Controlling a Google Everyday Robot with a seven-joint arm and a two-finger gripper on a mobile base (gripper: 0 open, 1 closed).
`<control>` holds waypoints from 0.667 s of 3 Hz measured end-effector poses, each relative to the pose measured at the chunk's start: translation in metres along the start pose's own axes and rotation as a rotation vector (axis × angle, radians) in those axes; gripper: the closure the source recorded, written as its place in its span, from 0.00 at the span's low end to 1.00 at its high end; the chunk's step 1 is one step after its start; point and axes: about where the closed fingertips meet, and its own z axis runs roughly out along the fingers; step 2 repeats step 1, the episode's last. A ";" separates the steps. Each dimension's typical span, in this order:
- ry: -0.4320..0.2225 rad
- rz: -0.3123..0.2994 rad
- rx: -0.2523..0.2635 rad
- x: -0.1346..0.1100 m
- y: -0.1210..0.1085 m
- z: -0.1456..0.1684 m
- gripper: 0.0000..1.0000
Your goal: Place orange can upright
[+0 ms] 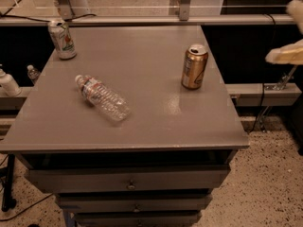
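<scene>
Standing upright: one orange can (194, 66); also one white can (62, 39), one bottle (102, 97); claw (280, 32) spread, far right

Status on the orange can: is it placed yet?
Looks done: the orange can stands upright on the table, near its right edge. Nothing in hand: the hand is open, out past the table's right side, clear of the can. Nothing visibly left.
</scene>
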 end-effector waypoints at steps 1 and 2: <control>-0.008 -0.028 0.013 -0.016 -0.007 -0.009 0.00; -0.008 -0.028 0.013 -0.016 -0.007 -0.009 0.00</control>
